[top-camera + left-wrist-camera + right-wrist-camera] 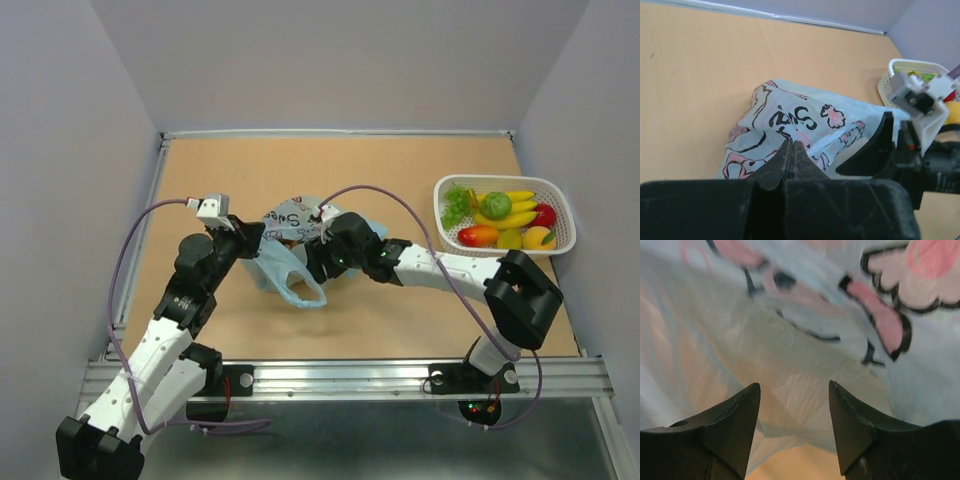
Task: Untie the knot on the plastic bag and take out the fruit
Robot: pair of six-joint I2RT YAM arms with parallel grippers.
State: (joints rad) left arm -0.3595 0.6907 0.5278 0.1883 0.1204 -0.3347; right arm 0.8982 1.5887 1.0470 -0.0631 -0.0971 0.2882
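The light blue plastic bag [285, 222] with pink-and-dark prints lies mid-table between my two grippers. One loop handle [300, 290] hangs loose at its near side. My left gripper [253, 240] is at the bag's left edge. In the left wrist view it [791, 143] is shut with its tips pressed into a fold of the bag [790, 112]. My right gripper [314, 264] is open at the bag's right side, and its fingers [747, 407] stand wide apart just short of the thin plastic [800, 340]. I see no knot. Any fruit inside the bag is hidden.
A white basket [556, 188] at the far right holds several toy fruits [497, 206], among them bananas, a green ball and green grapes. It also shows in the left wrist view [900, 65]. A metal rail [350, 375] runs along the near edge, and walls enclose the table.
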